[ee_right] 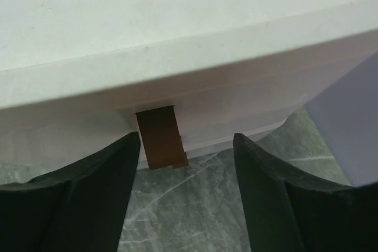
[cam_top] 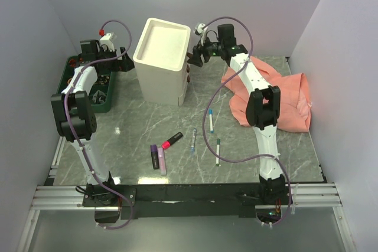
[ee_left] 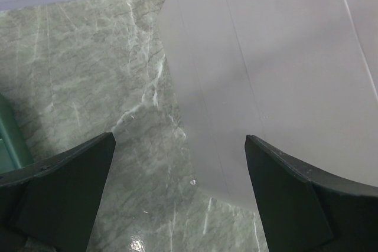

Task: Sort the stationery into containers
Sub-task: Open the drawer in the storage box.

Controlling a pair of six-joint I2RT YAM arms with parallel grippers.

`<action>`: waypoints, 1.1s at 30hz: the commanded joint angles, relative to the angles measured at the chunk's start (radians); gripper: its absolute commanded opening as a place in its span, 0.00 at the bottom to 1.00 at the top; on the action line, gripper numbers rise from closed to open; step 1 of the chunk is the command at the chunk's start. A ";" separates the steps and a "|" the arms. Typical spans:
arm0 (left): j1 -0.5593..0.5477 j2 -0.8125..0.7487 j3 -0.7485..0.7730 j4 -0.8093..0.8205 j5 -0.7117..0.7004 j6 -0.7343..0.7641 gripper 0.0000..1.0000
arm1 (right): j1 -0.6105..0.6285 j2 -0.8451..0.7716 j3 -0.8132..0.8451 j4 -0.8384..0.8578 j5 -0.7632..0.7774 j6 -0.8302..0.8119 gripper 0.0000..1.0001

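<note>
The cream-white cabinet (cam_top: pixel 160 57) stands at the back middle with its drawers pushed in. My right gripper (cam_top: pixel 195 58) is open just in front of its brown handles (cam_top: pixel 188 70). In the right wrist view the gripper (ee_right: pixel 186 163) has a brown handle (ee_right: pixel 160 137) between and beyond its fingers, not touching. My left gripper (cam_top: pixel 121 63) is open and empty beside the cabinet's left wall (ee_left: pixel 283 75). On the table lie a purple highlighter (cam_top: pixel 155 156), a pink highlighter (cam_top: pixel 162 163), a red-and-black marker (cam_top: pixel 172 141) and three thin pens (cam_top: pixel 211 121), (cam_top: pixel 193 141), (cam_top: pixel 217 150).
A dark green tray (cam_top: pixel 88 84) with small items stands at the far left, and its corner shows in the left wrist view (ee_left: pixel 9 137). A crumpled orange cloth (cam_top: pixel 283 101) lies at the right under the right arm. Walls close in at the back and both sides.
</note>
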 commanded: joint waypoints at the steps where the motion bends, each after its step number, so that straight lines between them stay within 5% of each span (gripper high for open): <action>1: -0.004 -0.049 0.001 0.009 0.011 0.013 1.00 | 0.006 -0.006 0.041 0.076 0.031 0.015 0.67; 9: -0.007 -0.038 -0.002 0.015 0.019 0.003 1.00 | 0.006 -0.026 0.022 0.142 0.050 0.039 0.49; 13: -0.007 -0.034 -0.002 0.019 0.024 -0.003 1.00 | 0.006 -0.027 0.042 0.096 0.038 0.015 0.27; 20: -0.005 -0.026 0.003 0.027 0.033 -0.013 1.00 | 0.006 -0.087 -0.024 0.067 0.050 -0.014 0.15; 22: -0.007 -0.023 0.007 0.035 0.038 -0.018 0.99 | -0.002 -0.107 -0.050 0.066 0.059 -0.010 0.00; 33: -0.005 0.002 0.024 0.056 0.048 -0.040 1.00 | -0.053 -0.222 -0.186 0.069 0.090 -0.004 0.00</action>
